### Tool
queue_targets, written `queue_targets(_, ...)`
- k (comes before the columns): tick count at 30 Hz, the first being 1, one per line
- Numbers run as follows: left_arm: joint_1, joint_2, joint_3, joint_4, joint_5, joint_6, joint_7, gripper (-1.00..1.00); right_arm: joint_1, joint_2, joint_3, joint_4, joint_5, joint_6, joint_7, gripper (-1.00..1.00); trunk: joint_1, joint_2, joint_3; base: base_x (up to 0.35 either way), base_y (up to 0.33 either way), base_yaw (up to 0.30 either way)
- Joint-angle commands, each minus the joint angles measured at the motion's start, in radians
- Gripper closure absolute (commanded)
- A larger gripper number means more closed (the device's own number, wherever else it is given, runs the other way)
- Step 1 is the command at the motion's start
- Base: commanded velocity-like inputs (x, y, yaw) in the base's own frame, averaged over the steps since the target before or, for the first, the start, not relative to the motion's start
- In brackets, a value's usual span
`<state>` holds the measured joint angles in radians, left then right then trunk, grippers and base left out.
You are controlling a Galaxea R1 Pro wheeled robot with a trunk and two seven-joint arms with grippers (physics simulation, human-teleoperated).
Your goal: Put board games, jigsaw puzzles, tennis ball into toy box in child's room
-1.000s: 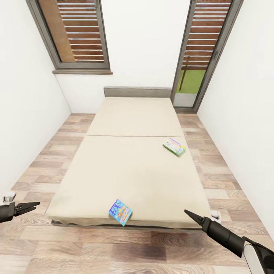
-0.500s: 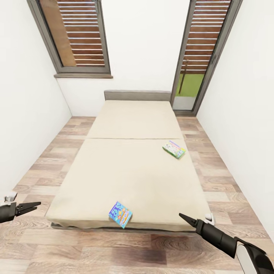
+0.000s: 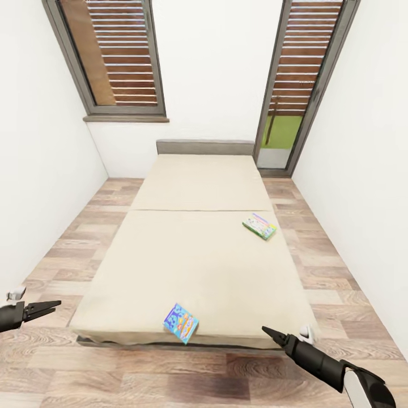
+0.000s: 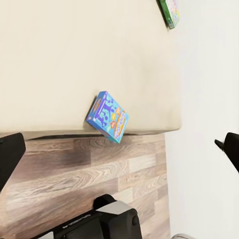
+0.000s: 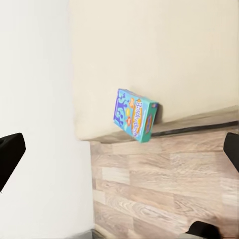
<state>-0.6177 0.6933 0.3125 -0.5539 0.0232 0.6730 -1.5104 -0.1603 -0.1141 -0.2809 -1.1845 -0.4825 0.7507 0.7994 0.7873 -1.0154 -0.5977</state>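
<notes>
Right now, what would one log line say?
two board games on bed | blue one at near edge | green one farther | both pincers empty

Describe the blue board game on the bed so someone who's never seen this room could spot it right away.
Find the wide cream bed filling the middle of the room. At its near foot edge, roughly central, lies the blue board game. The other board game sits farther up toward the right side and has green edges.
</notes>
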Motion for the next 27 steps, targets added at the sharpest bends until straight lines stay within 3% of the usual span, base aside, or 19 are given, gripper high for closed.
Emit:
queue_targets(1, 0.000, 0.000, 0.000, 0.000, 0.000, 0.011, -0.004, -1.00, -0.006, 0.003, 0.000, 0.015, -0.002, 0.006, 0.000, -1.00, 0.000, -0.001, 0.001, 0.000, 0.013, 0.000)
queue_targets(13, 0.000, 0.000, 0.000, 0.000, 0.000, 0.011, -0.004, -1.00, -0.098, 0.034, 0.007, 0.209, -0.001, 0.015, -0.083, -1.00, 0.000, -0.001, 0.021, 0.000, 0.004, 0.000)
queue_targets(27, 0.000, 0.000, 0.000, 0.000, 0.000, 0.011, -0.004, -1.00, -0.122, 0.056, 0.031, 0.250, -0.002, 0.020, -0.137, -1.00, 0.000, -0.001, 0.044, 0.000, 0.000, -0.089)
